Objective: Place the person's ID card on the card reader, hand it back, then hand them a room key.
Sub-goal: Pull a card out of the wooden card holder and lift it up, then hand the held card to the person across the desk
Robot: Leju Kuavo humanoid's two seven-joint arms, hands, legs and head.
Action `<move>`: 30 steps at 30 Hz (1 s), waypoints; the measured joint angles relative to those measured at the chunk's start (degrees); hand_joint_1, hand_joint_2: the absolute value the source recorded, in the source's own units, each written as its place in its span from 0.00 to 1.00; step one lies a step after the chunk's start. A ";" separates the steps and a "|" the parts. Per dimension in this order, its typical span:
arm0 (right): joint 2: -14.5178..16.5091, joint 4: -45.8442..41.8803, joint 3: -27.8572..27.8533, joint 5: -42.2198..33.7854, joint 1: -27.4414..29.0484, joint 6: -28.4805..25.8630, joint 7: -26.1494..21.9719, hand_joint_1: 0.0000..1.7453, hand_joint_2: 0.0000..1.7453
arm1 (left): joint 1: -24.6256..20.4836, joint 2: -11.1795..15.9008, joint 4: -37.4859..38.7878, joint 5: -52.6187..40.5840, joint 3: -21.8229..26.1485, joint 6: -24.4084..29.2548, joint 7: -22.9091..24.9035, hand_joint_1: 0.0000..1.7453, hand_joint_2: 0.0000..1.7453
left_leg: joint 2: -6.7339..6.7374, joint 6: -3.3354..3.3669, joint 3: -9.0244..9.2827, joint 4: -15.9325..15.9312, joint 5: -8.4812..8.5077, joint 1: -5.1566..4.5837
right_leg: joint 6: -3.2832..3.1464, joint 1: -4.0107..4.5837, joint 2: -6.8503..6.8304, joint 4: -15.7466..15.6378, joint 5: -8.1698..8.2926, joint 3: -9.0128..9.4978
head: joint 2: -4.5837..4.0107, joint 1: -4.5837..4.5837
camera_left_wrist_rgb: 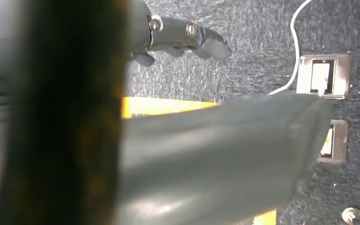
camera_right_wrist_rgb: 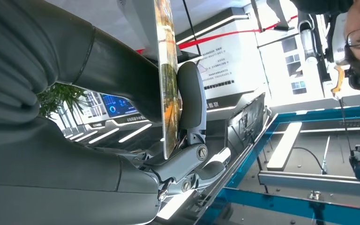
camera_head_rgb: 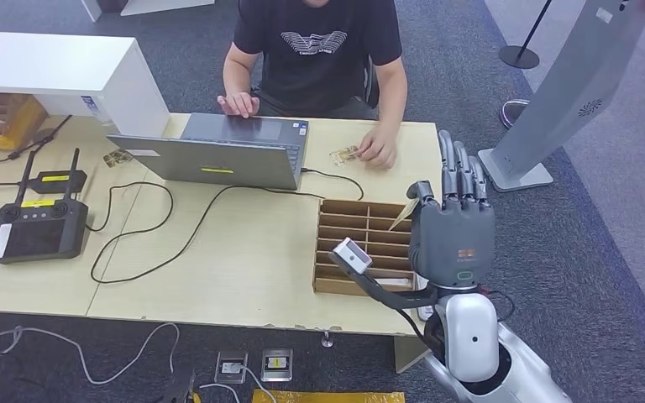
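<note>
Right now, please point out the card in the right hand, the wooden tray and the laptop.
card (camera_right_wrist_rgb: pixel 167 84), right wrist view, on its thin edge.
wooden tray (camera_head_rgb: pixel 361 206), head view, on its far wall.
laptop (camera_head_rgb: pixel 218 161), head view, on the lid's back.

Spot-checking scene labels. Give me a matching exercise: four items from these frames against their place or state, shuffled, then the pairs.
Things:
1. laptop
2. right hand
3. wooden divider box
4. black remote controller

Places or states:
A. near the table's left end
B. raised, holding a card
C. open, in front of the person
D. on the table under the raised hand

Pairs: 1-C, 2-B, 3-D, 4-A
</note>
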 joint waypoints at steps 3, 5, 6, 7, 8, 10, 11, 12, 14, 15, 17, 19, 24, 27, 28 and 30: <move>-0.17 -0.64 -0.32 -1.45 -0.36 0.96 -0.05 1.00 1.00 | -0.40 -0.04 0.04 -0.47 0.00 -1.04 0.49 0.00 0.00 | 0.01 0.00 0.00 0.00 0.00 0.00 | 0.00 0.00 0.02 0.00 0.00 0.00 | 0.00 0.00; -0.20 -0.52 -0.41 -2.75 -0.77 1.57 -0.07 1.00 1.00 | -0.64 -0.05 0.09 -0.79 0.00 -1.52 0.96 0.00 0.00 | 0.01 0.00 -0.01 0.00 0.00 0.00 | 0.00 0.00 0.01 0.00 0.00 0.00 | 0.00 -0.01; -0.21 -0.34 -0.40 -3.32 -1.03 1.76 -0.07 1.00 1.00 | -0.78 -0.05 0.12 -0.96 0.00 -1.63 1.16 0.00 0.00 | 0.01 0.00 -0.01 0.00 0.00 0.00 | 0.00 0.00 0.01 0.00 0.00 0.00 | 0.00 -0.01; -0.22 -0.07 -0.38 -3.86 -1.32 1.98 -0.08 1.00 1.00 | -0.91 -0.05 0.14 -1.20 0.00 -1.68 1.38 0.00 0.00 | 0.01 0.00 -0.01 0.00 0.00 0.01 | 0.00 0.01 0.01 0.00 0.00 0.00 | 0.00 -0.01; -0.22 0.30 -0.34 -4.34 -1.61 2.26 -0.08 1.00 1.00 | -1.04 -0.05 0.14 -1.42 0.00 -1.69 1.58 0.00 0.00 | 0.01 0.00 -0.02 0.00 0.00 0.01 | 0.00 0.01 0.01 0.01 0.00 0.00 | 0.00 -0.01; -0.22 1.33 -0.17 -5.20 -2.25 3.14 -0.08 1.00 1.00 | -1.29 -0.05 0.15 -1.96 0.00 -1.64 2.04 0.00 0.00 | 0.00 0.00 -0.02 0.00 0.00 0.01 | 0.00 0.01 0.01 0.01 0.00 0.00 | 0.00 -0.01; -0.21 1.94 -0.02 -5.58 -2.58 3.70 -0.09 1.00 1.00 | -1.40 -0.05 0.16 -2.17 0.00 -1.62 2.27 0.00 0.00 | 0.00 0.00 -0.02 -0.01 0.00 0.01 | 0.00 0.01 0.00 0.01 0.00 0.00 | 0.00 -0.01; -0.19 2.60 0.16 -5.97 -2.97 4.30 -0.11 1.00 1.00 | -1.49 -0.04 0.16 -2.40 0.00 -1.61 2.52 0.00 0.00 | 0.00 0.00 -0.03 -0.01 0.00 0.01 | 0.00 0.01 0.00 0.01 0.00 0.00 | 0.00 -0.01; -0.03 3.99 0.57 -6.82 -3.96 5.65 -0.15 1.00 1.00 | -1.62 -0.04 0.17 -2.78 0.00 -1.69 2.96 0.00 0.00 | 0.00 0.00 -0.04 -0.01 0.00 0.01 | 0.00 0.01 0.00 0.01 0.00 0.00 | 0.00 -0.01; 0.10 4.73 0.80 -7.27 -4.60 6.33 -0.17 1.00 1.00 | -1.65 -0.04 0.17 -2.95 0.00 -1.78 3.17 0.00 0.00 | 0.00 0.00 -0.04 -0.01 0.00 0.01 | 0.00 0.00 0.00 0.01 0.00 0.00 | 0.00 0.00; 0.49 6.26 1.27 -8.15 -5.95 7.57 -0.22 1.00 1.00 | -1.67 -0.05 0.17 -3.23 0.00 -2.06 3.54 0.00 0.00 | 0.00 0.00 -0.04 0.00 0.00 0.01 | 0.00 0.00 -0.01 0.02 0.00 0.00 | 0.00 0.01; 0.98 7.77 1.77 -8.85 -7.21 8.45 -0.25 1.00 1.00 | -1.67 -0.07 0.19 -3.44 0.00 -2.37 3.87 0.00 0.00 | 0.00 0.00 -0.04 0.00 0.00 0.01 | 0.00 0.00 -0.02 0.02 0.00 0.00 | 0.00 0.00; 1.92 10.39 2.98 -9.55 -9.10 9.06 -0.25 1.00 1.00 | -1.66 -0.16 0.28 -3.57 0.00 -2.60 4.08 0.00 0.00 | 0.00 0.00 -0.05 0.00 0.00 0.01 | 0.00 0.01 -0.03 0.02 0.00 0.00 | 0.00 -0.01; 2.33 11.59 3.68 -10.14 -9.78 9.67 -0.26 1.00 1.00 | -1.66 -0.20 0.36 -3.56 0.00 -2.96 4.08 0.00 0.00 | -0.01 0.00 -0.06 0.00 0.00 0.01 | 0.00 0.01 -0.03 0.02 0.00 -0.01 | 0.00 -0.01; 2.55 12.15 3.91 -10.50 -10.12 10.00 -0.27 1.00 1.00 | -1.65 -0.22 0.37 -3.55 0.00 -3.06 4.09 0.00 0.00 | -0.01 0.00 -0.06 0.00 0.00 0.01 | 0.00 0.01 -0.02 0.02 0.00 -0.01 | 0.00 -0.01; 3.09 13.49 4.38 -11.29 -10.94 10.57 -0.27 1.00 1.00 | -1.64 -0.25 0.39 -3.54 0.00 -3.13 4.10 0.00 0.00 | -0.01 0.00 -0.06 0.00 0.00 0.01 | 0.00 0.01 -0.03 0.02 0.00 -0.01 | 0.00 -0.01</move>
